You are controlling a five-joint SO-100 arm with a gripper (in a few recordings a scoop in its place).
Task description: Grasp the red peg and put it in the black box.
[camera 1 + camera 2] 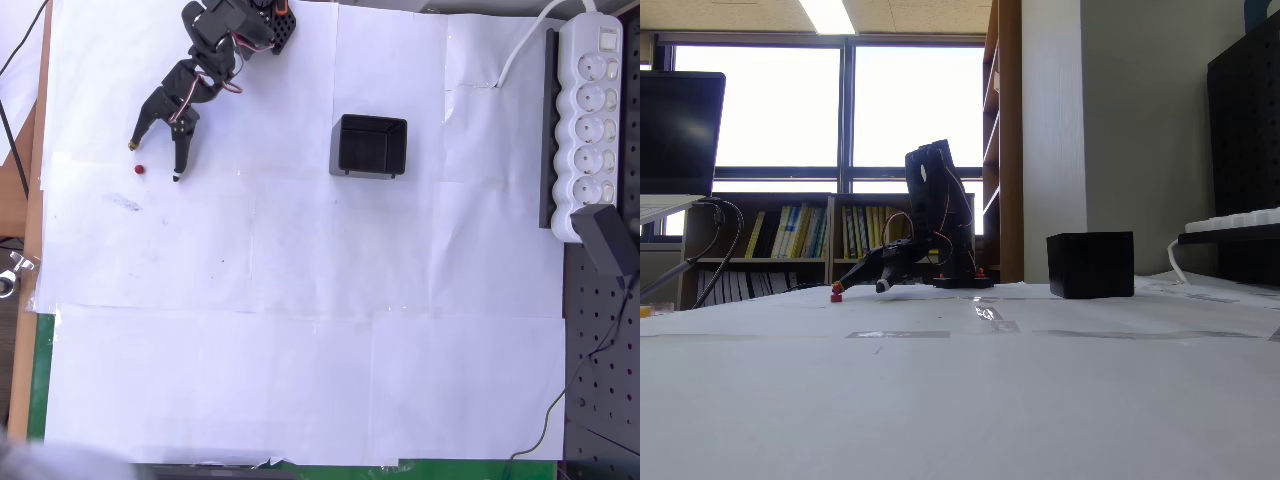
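The red peg is a tiny dark-red dot on the white paper at the upper left of the overhead view. My gripper is open right over that spot, its fingertips spread to either side. The peg lies just beyond the tips, closer to the left finger, and nothing is held. In the fixed view the peg rests on the table under the lowered gripper. The black box stands upright and open-topped well to the right of the arm, and it also stands right of the arm in the fixed view.
A white power strip with a black power adapter lies along the right edge. White paper covers the table. A faint smudge marks the paper below the peg. A laptop and a cable stand at the left in the fixed view.
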